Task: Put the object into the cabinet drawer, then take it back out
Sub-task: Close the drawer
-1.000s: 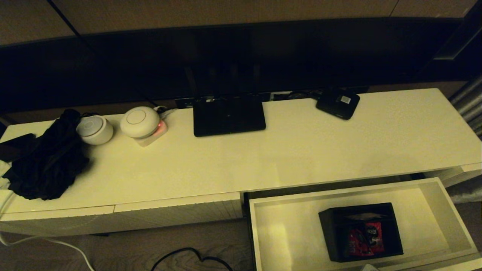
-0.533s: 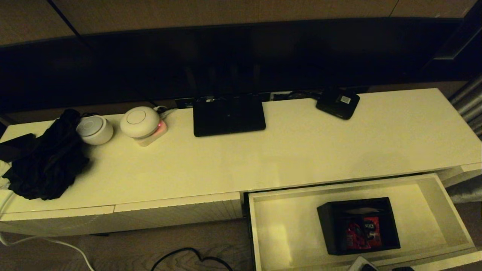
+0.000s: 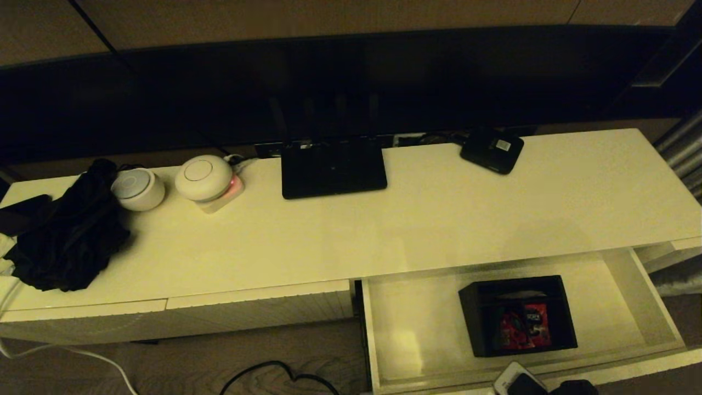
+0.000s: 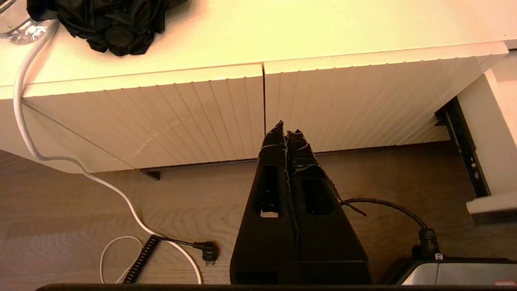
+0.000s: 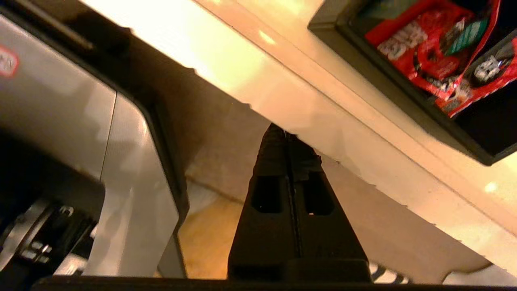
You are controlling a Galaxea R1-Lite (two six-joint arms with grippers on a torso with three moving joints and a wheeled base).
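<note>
**A:** Start nearest you. Your right gripper [image 5: 287,135] has its fingers pressed flat together with nothing between them, and the tips sit against the ribbed front of the cabinet drawer [image 5: 363,133], at its top outer edge as far as the wrist view shows. In the head view only the arm's wrist shows, at the bottom edge.

**B:** So what's my risk there?

**A:** You're pushing with a narrow closed point on a ribbed panel. If the tips ride off the edge, they could slip over the front and you'd lose the push, or jam against the panel. A push off to one side could also skew the drawer on its runners.

**B:** And inside?

**A:** The object [image 3: 518,315], the black organiser box with red packets showing, stands upright on the drawer floor, about midway between the left and right sides and nearer the front wall, touching no wall that I can see. A hard stop at the end of the travel would likely slide it, so you'd find it elsewhere when you reach in.

**B:** Further back?

**A:** The drawer stands partly out from under the cabinet top [image 3: 439,219]. The box looks low enough to clear it, though I can't judge the gap for certain. The router [image 3: 333,167] and the small black device [image 3: 492,149] sit at the back, well apart from this.

**B:** My left arm?

**A:** Your left gripper [image 4: 286,133] is closed and empty, parked before the shorter ribbed panels [image 4: 161,117], out of the way.
</note>
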